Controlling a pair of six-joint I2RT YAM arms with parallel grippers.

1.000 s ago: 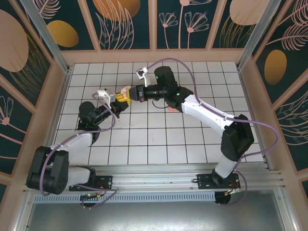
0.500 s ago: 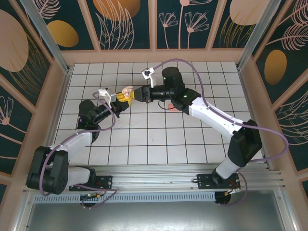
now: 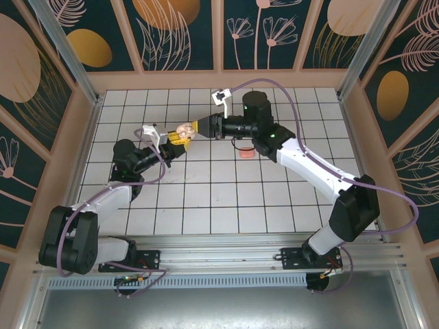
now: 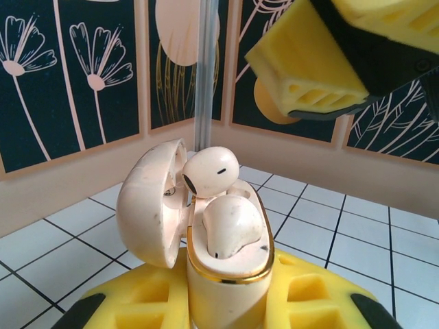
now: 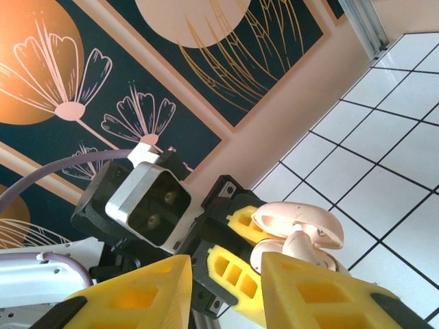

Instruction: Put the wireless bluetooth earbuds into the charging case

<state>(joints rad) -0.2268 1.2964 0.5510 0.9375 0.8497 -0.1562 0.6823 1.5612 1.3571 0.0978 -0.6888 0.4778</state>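
The cream charging case point(image 4: 226, 274) with a gold rim stands upright, and my left gripper point(image 4: 226, 310) is shut on its lower body. Its lid point(image 4: 147, 205) hangs open to the left. One cream earbud point(image 4: 230, 226) sits in its well. A second cream earbud point(image 4: 209, 171) rests at the back, sticking up above the rim. From above, the case point(image 3: 182, 129) is held over the table, a little left of its middle. My right gripper point(image 3: 201, 127) hovers just right of it, open and empty. In the right wrist view, its fingers point(image 5: 226, 274) stand apart, with the case point(image 5: 302, 229) beyond them.
A small coral-pink item point(image 3: 245, 153) lies on the white tiled table point(image 3: 226, 199) below the right arm's wrist; I cannot tell what it is. Patterned walls point(image 3: 219, 34) close in the table on three sides. A yellow finger of the right gripper point(image 4: 309, 65) hangs above the case.
The right gripper has drawn back to the right from the case and opened, leaving a cream earbud at the case. The left gripper with the case has barely moved.
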